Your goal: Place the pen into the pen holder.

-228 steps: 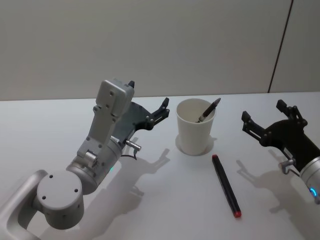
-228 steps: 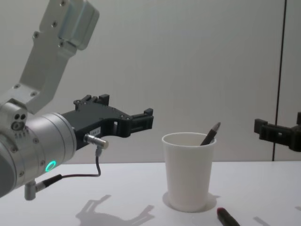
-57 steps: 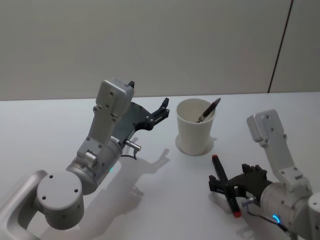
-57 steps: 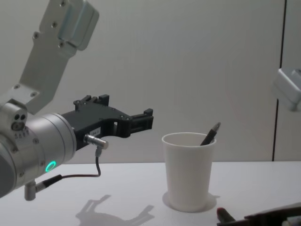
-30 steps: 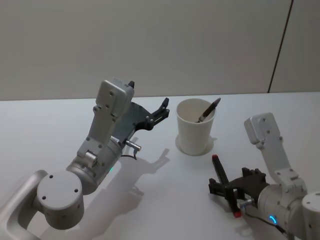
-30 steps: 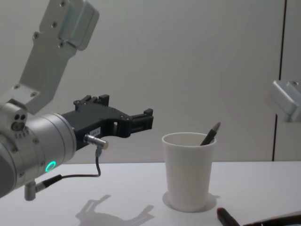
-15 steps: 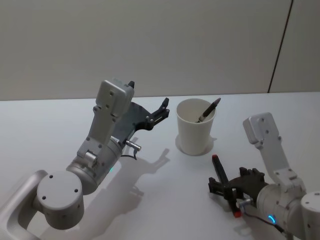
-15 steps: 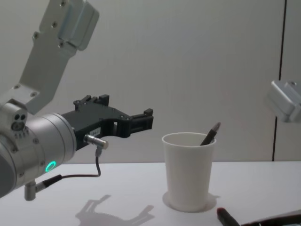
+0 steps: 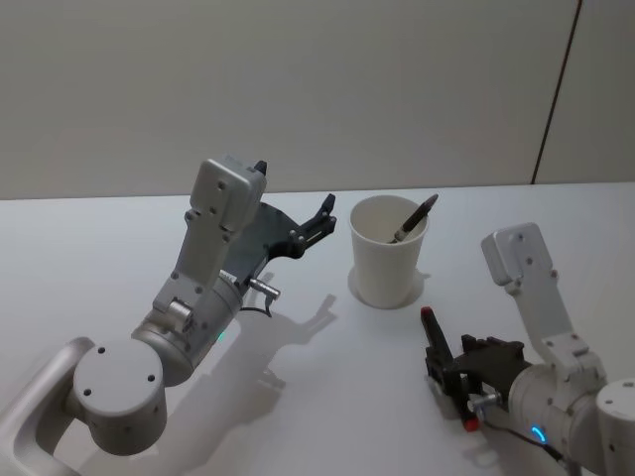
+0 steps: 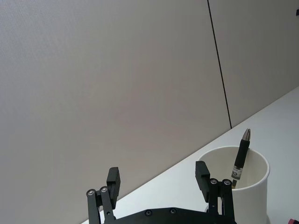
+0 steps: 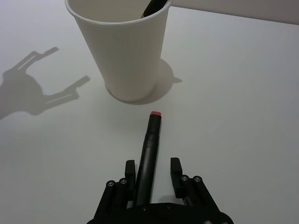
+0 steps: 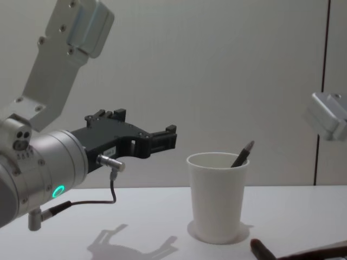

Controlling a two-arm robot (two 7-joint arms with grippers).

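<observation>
Right wrist view: right gripper (image 11: 150,171) low over the table (image 11: 243,93), jaws about half open around the black pen (image 11: 148,151), one finger (image 11: 175,169) each side; contact can't be confirmed. Pen lies flat, red tip toward the pen holder (image 11: 125,49), just short of its base. Second pen (image 9: 414,219) leans inside the holder. Left gripper (image 9: 321,220) hangs raised left of the holder, jaws open, empty.
</observation>
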